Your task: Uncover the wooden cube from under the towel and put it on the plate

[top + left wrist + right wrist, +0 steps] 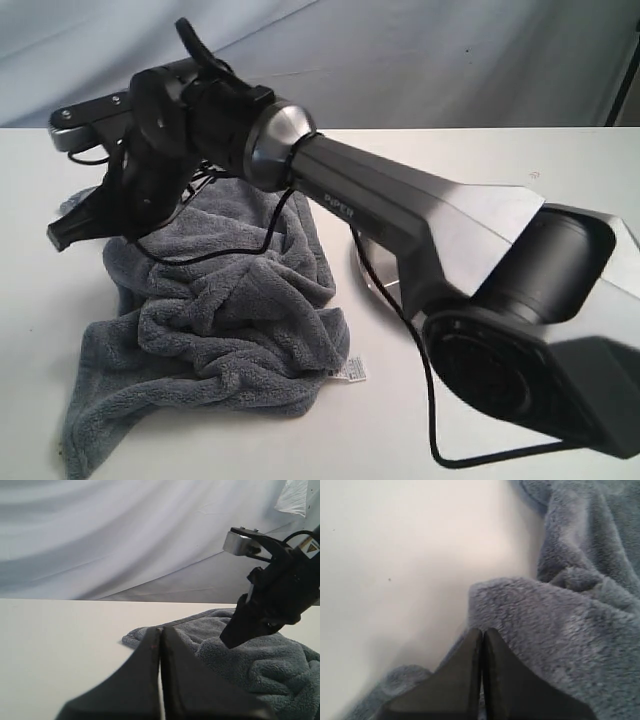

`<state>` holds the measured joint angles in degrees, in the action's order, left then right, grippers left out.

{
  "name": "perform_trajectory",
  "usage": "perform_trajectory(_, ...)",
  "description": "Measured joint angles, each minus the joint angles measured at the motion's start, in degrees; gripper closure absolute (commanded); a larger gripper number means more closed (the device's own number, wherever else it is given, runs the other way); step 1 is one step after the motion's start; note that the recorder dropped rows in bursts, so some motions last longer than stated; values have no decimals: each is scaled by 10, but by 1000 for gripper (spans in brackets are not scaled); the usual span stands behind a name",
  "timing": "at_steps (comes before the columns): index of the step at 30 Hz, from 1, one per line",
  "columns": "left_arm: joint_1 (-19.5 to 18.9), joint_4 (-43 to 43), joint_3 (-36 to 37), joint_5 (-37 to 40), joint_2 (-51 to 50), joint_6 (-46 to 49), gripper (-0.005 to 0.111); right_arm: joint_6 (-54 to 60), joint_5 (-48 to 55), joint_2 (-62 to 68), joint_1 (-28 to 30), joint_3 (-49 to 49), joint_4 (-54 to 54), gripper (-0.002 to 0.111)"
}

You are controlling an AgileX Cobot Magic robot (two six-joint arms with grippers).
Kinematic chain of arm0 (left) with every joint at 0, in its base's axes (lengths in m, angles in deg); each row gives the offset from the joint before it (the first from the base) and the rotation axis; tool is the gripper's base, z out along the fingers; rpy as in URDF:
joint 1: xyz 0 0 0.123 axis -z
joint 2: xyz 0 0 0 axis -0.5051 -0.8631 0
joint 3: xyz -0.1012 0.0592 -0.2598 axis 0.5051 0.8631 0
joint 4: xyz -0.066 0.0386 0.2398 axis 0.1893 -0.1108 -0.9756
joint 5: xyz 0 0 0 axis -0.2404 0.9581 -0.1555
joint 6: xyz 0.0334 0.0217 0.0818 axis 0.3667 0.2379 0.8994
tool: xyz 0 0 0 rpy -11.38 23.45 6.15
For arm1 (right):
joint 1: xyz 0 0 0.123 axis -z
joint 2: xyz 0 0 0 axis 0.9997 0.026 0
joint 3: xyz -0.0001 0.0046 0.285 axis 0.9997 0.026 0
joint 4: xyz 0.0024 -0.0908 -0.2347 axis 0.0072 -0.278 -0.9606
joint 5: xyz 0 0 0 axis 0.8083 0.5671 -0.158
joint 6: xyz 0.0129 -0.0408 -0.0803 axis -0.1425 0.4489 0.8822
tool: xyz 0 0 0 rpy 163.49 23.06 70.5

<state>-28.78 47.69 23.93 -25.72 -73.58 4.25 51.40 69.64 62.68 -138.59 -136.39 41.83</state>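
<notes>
The dark grey towel [220,310] lies crumpled on the white table, its white tag [350,372] at the near edge. No wooden cube shows in any view. Only a sliver of the silver plate [368,268] shows, behind the right arm, just right of the towel. My right gripper [62,236] has reached across to the towel's far left edge. It hangs well above the cloth [560,630] with its jaws pressed together and nothing seen between them [482,630]. My left gripper [161,629] is shut and empty, high over the table, pointing at the towel's corner [135,637].
The right arm's long black link [420,210] stretches over the towel and plate from its base [540,340] at the right. A black cable [430,400] hangs from it. A pale cloth backdrop stands behind the table. Bare table [60,645] lies left of the towel.
</notes>
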Motion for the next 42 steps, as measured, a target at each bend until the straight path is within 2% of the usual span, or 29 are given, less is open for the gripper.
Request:
perform_trajectory(12, 0, 0, 0, 0, 0, 0, 105, 38, 126, -4, -83, 3, -43, 108)
perform_trajectory(16, 0, 0, 0, 0, 0, 0, 105, 43, 130, -41, -108, 54, -43, 108)
perform_trajectory(22, 0, 0, 0, 0, 0, 0, 105, 49, 119, -118, -126, 204, -72, 108)
perform_trajectory(30, 0, 0, 0, 0, 0, 0, 105, 15, -18, -270, -120, 489, -101, 108)
perform_trajectory(37, 0, 0, 0, 0, 0, 0, 105, -12, -143, -382, -60, 672, -106, 108)
perform_trajectory(42, 0, 0, 0, 0, 0, 0, 105, -18, -187, -432, 1, 739, -109, 108)
